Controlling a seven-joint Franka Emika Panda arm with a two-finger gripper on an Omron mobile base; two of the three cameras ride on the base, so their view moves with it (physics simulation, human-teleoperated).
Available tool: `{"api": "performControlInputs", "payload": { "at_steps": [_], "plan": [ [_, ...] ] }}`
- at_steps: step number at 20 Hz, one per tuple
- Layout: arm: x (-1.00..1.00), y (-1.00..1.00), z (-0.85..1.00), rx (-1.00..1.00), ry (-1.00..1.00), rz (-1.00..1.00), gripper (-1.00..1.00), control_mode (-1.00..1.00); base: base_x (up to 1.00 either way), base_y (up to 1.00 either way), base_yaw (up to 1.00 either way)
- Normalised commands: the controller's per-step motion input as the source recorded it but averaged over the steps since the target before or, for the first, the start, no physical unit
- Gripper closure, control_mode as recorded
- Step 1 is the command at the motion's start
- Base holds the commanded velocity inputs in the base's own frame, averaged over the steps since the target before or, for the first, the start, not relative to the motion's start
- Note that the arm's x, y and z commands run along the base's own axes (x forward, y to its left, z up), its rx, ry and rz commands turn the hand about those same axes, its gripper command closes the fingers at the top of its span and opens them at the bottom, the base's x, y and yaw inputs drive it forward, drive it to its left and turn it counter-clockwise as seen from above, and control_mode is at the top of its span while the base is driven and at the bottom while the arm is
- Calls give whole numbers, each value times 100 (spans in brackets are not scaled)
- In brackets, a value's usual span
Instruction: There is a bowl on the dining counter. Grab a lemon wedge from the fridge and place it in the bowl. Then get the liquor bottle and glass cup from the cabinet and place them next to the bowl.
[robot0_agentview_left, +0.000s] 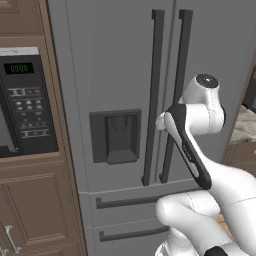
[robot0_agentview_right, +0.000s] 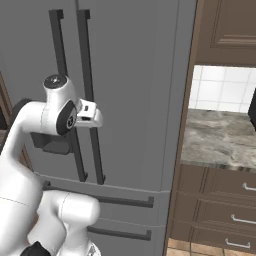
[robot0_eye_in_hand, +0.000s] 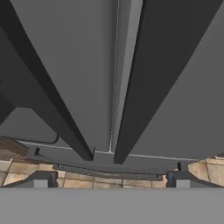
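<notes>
Grey steel takes up most of the left base view: the fridge (robot0_agentview_left: 115, 75) stands shut, its two dark bar handles (robot0_agentview_left: 154, 95) running down the middle, the dispenser recess (robot0_agentview_left: 116, 136) in its left door and the drawers below. A microwave (robot0_agentview_left: 25, 100) sits in brown wood casing to its left, and the white arm (robot0_agentview_left: 200, 150) bends up in front of the right handle. From the right base view the arm's wrist reaches toward the same pair of handles, the hand (robot0_agentview_right: 92, 116) close to the right-hand bar, though I cannot tell whether it touches. Beside the fridge a marbled worktop (robot0_agentview_right: 220, 137) lies over brown drawers (robot0_agentview_right: 220, 210), with white tiles behind. The hand view looks down along the door seam between the two handles, tiled floor (robot0_eye_in_hand: 87, 181) at the foot; both finger tips (robot0_eye_in_hand: 41, 180) stand wide apart and released, nothing between them.
</notes>
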Motion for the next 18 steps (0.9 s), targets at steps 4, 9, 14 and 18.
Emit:
{"api": "performControlInputs", "payload": {
  "at_steps": [4,9,14,18],
  "plan": [
    [0,10,-5,0,0,0,-100,-100,0,0,0],
    [0,0,0,0,1,0,-100,100,-9,0,0],
    [0,0,0,0,0,0,-100,100,-14,6,0],
    [0,0,0,0,0,0,-100,100,-27,10,0]
  ]
}}
